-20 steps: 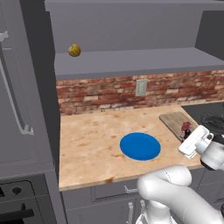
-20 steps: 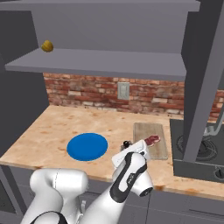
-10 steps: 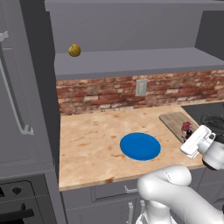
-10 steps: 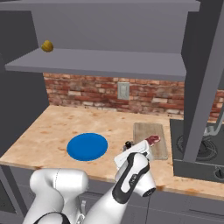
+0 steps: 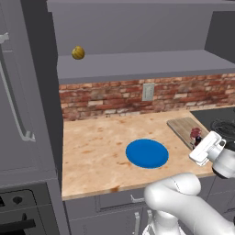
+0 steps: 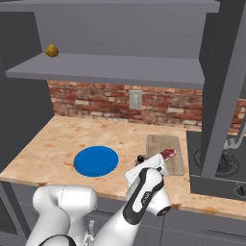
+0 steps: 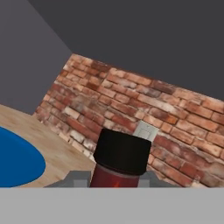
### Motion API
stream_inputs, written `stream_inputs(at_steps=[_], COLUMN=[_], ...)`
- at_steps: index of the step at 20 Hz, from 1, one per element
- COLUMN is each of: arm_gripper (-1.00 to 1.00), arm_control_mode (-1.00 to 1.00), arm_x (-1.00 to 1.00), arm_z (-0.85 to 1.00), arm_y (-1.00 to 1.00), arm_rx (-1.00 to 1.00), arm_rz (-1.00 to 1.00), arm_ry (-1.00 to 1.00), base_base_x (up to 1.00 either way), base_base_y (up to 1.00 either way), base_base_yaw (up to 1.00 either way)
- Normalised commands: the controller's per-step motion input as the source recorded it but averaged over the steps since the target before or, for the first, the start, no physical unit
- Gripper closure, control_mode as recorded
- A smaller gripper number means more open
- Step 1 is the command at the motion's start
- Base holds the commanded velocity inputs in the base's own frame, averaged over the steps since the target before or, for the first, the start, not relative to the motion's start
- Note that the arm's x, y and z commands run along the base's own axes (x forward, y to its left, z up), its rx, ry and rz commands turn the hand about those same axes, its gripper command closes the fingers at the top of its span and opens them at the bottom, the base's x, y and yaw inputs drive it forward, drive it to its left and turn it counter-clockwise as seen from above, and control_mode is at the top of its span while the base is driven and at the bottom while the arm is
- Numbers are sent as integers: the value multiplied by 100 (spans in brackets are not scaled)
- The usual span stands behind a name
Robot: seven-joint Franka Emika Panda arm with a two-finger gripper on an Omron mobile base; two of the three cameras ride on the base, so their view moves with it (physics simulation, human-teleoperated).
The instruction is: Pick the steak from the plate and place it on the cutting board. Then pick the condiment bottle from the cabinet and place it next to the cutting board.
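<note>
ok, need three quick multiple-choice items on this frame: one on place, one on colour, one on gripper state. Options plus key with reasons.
1. Where is the small raw red-pink steak?
A. on the round blue plate
B. on the light wooden cutting board
C. on the grey shelf

2. What colour is the bottle's cap?
A. black
B. white
C. green

3. What is the gripper doing?
A. open over the plate
B. shut on the dark brown-red condiment bottle
C. shut on the fruit

Key:
1 B: the steak lies on the cutting board; the plate is bare.
2 A: the hand view shows the condiment bottle with a black top.
3 B: the gripper is closed around the bottle beside the board.
</note>
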Motion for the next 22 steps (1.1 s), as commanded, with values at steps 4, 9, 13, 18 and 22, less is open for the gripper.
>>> stream_inputs(at_steps=[4, 9, 13, 18, 22], arm_gripper=[100, 100, 100, 100, 100], arm_control_mode=[-100, -100, -100, -100, -100], arm_x=[0, 0, 0, 0, 0], arm_z=[0, 0, 0, 0, -1], arm_y=[0, 0, 0, 0, -1], arm_rx=[0, 0, 0, 0, 0], arm_rz=[0, 0, 0, 0, 0], arm_ry=[0, 0, 0, 0, 0], base_base_x=[0, 0, 0, 0, 0], base_base_y=[0, 0, 0, 0, 0], base_base_yaw=[0, 0, 0, 0, 0])
